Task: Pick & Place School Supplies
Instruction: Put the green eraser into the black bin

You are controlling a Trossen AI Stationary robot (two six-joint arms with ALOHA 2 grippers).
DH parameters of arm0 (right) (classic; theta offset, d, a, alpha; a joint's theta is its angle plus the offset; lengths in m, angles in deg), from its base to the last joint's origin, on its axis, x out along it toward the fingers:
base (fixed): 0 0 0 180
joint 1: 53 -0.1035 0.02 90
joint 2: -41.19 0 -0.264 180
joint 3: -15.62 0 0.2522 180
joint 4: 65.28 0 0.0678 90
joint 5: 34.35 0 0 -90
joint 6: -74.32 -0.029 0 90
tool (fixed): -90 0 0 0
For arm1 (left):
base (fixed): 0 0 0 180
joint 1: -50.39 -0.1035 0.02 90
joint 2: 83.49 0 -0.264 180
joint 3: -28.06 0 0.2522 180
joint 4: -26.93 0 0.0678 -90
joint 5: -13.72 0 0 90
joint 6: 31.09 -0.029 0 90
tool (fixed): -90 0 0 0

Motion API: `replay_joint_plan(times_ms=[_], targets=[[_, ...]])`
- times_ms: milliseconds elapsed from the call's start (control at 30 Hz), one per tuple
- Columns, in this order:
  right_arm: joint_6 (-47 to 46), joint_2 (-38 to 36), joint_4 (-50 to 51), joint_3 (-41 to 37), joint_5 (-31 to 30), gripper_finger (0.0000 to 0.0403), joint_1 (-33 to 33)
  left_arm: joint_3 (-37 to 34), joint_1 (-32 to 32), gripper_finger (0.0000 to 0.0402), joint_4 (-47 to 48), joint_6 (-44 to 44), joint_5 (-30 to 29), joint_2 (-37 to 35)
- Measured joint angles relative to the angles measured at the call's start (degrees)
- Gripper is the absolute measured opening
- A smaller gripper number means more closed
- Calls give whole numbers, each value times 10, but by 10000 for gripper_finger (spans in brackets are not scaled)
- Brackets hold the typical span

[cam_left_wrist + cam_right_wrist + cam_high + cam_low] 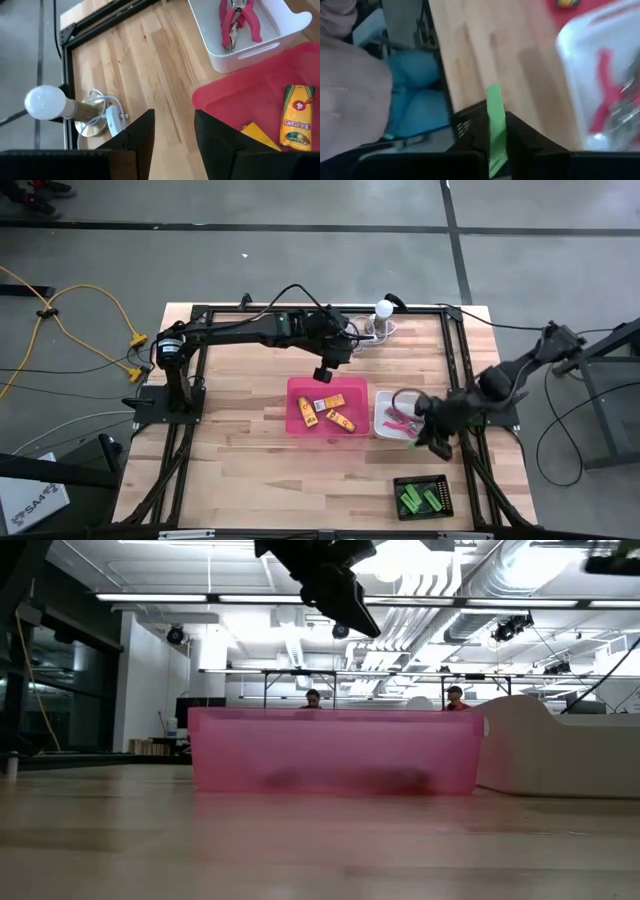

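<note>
My right gripper [437,445] hovers over the table's right part, between the white tray [380,423] and the black tray [442,480], shut on a short green stick [494,100]. Several more green sticks [420,500] lie in the black tray. Two pink-handled tools [240,20] lie in the white tray. Yellow crayon boxes [335,412] lie in the pink tray [296,395]. My left gripper [322,373] hangs open above the pink tray's far edge, with nothing between its fingers [142,130]. My right gripper pinches the green stick between its two fingers, on the stick's two sides [496,131]. The stick lies along the fingers, and its free end [493,92] juts out past the fingertips. The fingers slant down, and the stick is lifted clear of the table.
A white bulb lamp [384,310] with a grey cord stands at the table's far edge, close to my left arm. A black frame [462,360] runs around the tabletop. A person [405,100] stands just beyond the table edge in the right wrist view. Bare wood lies near the table's front left.
</note>
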Motion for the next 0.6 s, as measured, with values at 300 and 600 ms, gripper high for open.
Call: replay_joint_plan(times_ms=[300, 600], targets=[[-202, 73, -75, 0, -3, 25, -130, 0, 0, 132, 9, 3, 16, 0], [-295, 177, -119, 0, -28, 25, -204, 0, 0, 132, 9, 3, 26, 0]])
